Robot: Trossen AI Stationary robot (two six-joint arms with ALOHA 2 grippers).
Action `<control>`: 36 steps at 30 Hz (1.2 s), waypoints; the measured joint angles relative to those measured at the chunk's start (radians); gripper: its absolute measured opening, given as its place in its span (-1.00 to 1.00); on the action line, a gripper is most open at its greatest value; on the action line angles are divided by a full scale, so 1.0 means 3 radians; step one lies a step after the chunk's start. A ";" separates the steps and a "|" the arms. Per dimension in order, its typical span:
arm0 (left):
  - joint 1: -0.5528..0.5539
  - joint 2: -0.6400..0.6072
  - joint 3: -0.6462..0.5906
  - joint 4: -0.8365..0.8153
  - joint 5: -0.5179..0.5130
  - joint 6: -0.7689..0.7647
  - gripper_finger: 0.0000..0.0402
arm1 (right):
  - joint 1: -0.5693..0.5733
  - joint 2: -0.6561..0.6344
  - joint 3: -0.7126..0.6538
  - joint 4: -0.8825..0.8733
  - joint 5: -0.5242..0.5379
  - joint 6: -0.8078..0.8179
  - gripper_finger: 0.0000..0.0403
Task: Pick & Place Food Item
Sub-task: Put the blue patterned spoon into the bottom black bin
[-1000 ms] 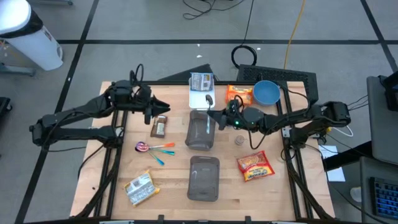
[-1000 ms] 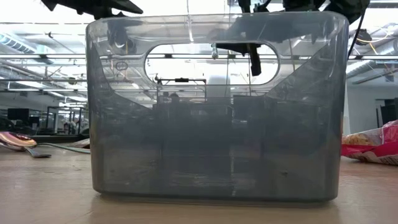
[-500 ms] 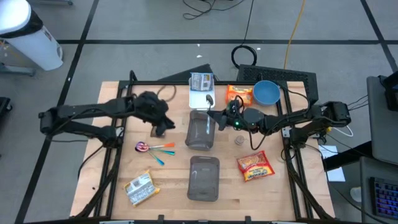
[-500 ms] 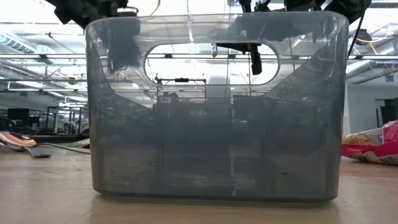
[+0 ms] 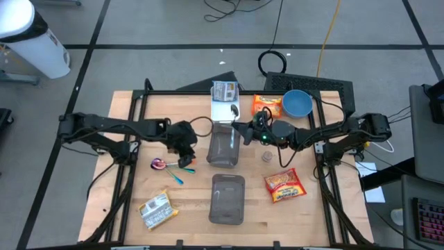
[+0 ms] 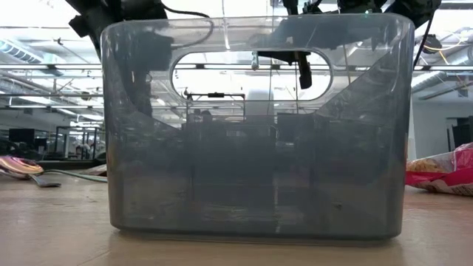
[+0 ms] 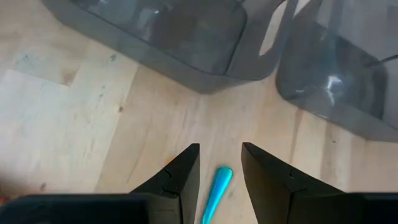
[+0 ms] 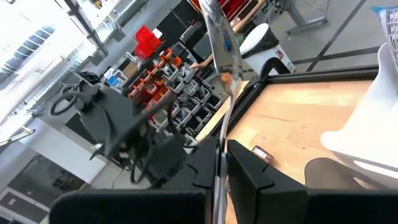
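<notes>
snack bar [image 8: 261, 152] lies near left pincer [image 7: 221, 152] (fingers apart over teal spoon [image 7: 216, 186])

The table [image 5: 125, 187] is pale wood. Two bins [image 5: 228, 198] are smoky grey and see-through. The bowl [image 5: 297, 103] is blue, one packet [image 5: 285, 185] red and yellow, a spoon handle [image 7: 216, 185] teal.

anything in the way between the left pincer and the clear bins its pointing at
Nothing visible blocks it. Only bare wooden table lies between the open left pincer and the two clear bins. A teal spoon handle lies flat on the table under the pincer, short of the bins and not in the path.
</notes>
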 joint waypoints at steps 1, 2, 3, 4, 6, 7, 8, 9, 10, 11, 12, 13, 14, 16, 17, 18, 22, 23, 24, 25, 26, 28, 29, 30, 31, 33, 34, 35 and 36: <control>-0.0010 0.0048 0.0000 0.0048 -0.0011 0.0012 -0.38 | 0.0000 0.0000 0.0000 0.0010 0.0004 -0.0001 -0.95; -0.0014 0.0094 0.0000 0.0105 -0.0008 0.0032 -0.38 | 0.0000 0.0000 0.0000 0.0022 0.0014 -0.0001 -0.95; -0.0020 0.0144 0.0000 0.0176 -0.0009 0.0044 -0.38 | 0.0000 0.0000 0.0000 0.0032 0.0056 -0.0001 -0.95; -0.0026 0.0194 0.0000 0.0235 -0.0009 0.0055 -0.38 | 0.0000 0.0000 0.0000 0.0037 0.0102 -0.0001 -0.95; -0.0028 0.0289 0.0000 0.0327 -0.0008 0.0061 -0.38 | 0.0000 0.0000 0.0000 0.0058 0.0183 -0.0012 -0.95; -0.0028 0.0333 0.0000 0.0385 -0.0008 0.0061 -0.38 | 0.0000 0.0000 0.0000 0.0074 0.0217 -0.0036 -0.95; -0.0028 0.0379 0.0000 0.0443 -0.0007 0.0069 -0.38 | -0.0001 0.0000 0.0000 0.0110 0.0259 -0.0063 -0.95; -0.0028 0.0422 0.0001 0.0473 -0.0007 0.0100 -0.38 | -0.0001 0.0000 0.0000 0.0164 0.0277 -0.0094 -0.95; -0.0029 0.0468 0.0001 0.0490 -0.0007 0.0126 -0.38 | -0.0001 0.0000 0.0000 0.0221 0.0290 -0.0110 -0.95; -0.0031 0.0517 0.0001 0.0510 -0.0005 0.0135 -0.38 | -0.0001 0.0000 0.0000 0.0268 0.0322 -0.0114 -0.95; -0.0032 0.0564 0.0001 0.0537 0.0000 0.0136 -0.38 | -0.0001 0.0000 0.0000 0.0292 0.0341 -0.0114 -0.95; -0.0032 0.0607 0.0001 0.0559 0.0017 0.0136 -0.38 | -0.0001 0.0000 0.0000 0.0295 0.0342 -0.0118 -0.95; -0.0032 0.0647 0.0001 0.0586 0.0047 0.0136 -0.38 | -0.0001 0.0000 0.0000 0.0287 0.0341 -0.0128 -0.95; -0.0037 0.0710 0.0001 0.0679 0.0128 0.0134 -0.38 | -0.0001 0.0000 0.0000 0.0286 0.0339 -0.0138 -0.95; -0.0045 0.0733 0.0001 0.0717 0.0154 0.0135 -0.38 | -0.0001 0.0000 0.0000 0.0295 0.0339 -0.0136 -0.95; -0.0054 0.0755 0.0001 0.0762 0.0181 0.0137 -0.38 | -0.0001 0.0000 0.0000 0.0304 0.0339 -0.0133 -0.95; -0.0100 0.0768 0.0001 0.0901 0.0212 0.0134 -0.38 | 0.0016 0.0000 0.0000 0.0311 0.0351 -0.0131 -0.95; -0.0109 0.0768 0.0001 0.0933 0.0199 0.0133 -0.38 | 0.0020 0.0000 0.0000 0.0317 0.0361 -0.0137 -0.95; -0.0120 0.0769 0.0001 0.0965 0.0194 0.0137 -0.38 | 0.0024 0.0000 0.0000 0.0332 0.0374 -0.0137 -0.95; -0.0121 0.0769 0.0001 0.1005 0.0193 0.0137 -0.38 | 0.0030 0.0000 0.0000 0.0346 0.0400 -0.0136 -0.95; -0.0122 0.0768 0.0001 0.1059 0.0192 0.0137 -0.38 | 0.0041 0.0000 0.0000 0.0361 0.0420 -0.0137 -0.95; -0.0122 0.0768 0.0001 0.1149 0.0146 0.0139 -0.38 | 0.0042 0.0000 0.0000 0.0386 0.0423 -0.0148 -0.95; -0.0120 0.0768 0.0001 0.1171 0.0121 0.0137 -0.38 | 0.0043 0.0000 0.0000 0.0385 0.0422 -0.0145 -0.95; -0.0120 0.0768 0.0001 0.1189 0.0116 0.0128 -0.38 | 0.0043 0.0000 0.0000 0.0385 0.0420 -0.0134 -0.95; -0.0120 0.0768 0.0001 0.1206 0.0116 0.0120 -0.38 | 0.0049 0.0000 0.0000 0.0387 0.0415 -0.0121 -0.95; -0.0120 0.0768 0.0001 0.1227 0.0161 0.0067 -0.38 | 0.0074 0.0000 0.0000 0.0422 0.0417 -0.0112 -0.95; -0.0120 0.0768 0.0003 0.1227 0.0216 0.0034 -0.38 | 0.0089 0.0000 0.0000 0.0440 0.0416 -0.0115 -0.95; -0.0120 0.0768 0.0002 0.1223 0.0286 0.0013 -0.38 | 0.0112 0.0000 0.0000 0.0457 0.0412 -0.0118 -0.95; -0.0120 0.0768 0.0003 0.1224 0.0354 -0.0040 -0.38 | 0.0135 0.0000 0.0000 0.0462 0.0410 -0.0118 -0.95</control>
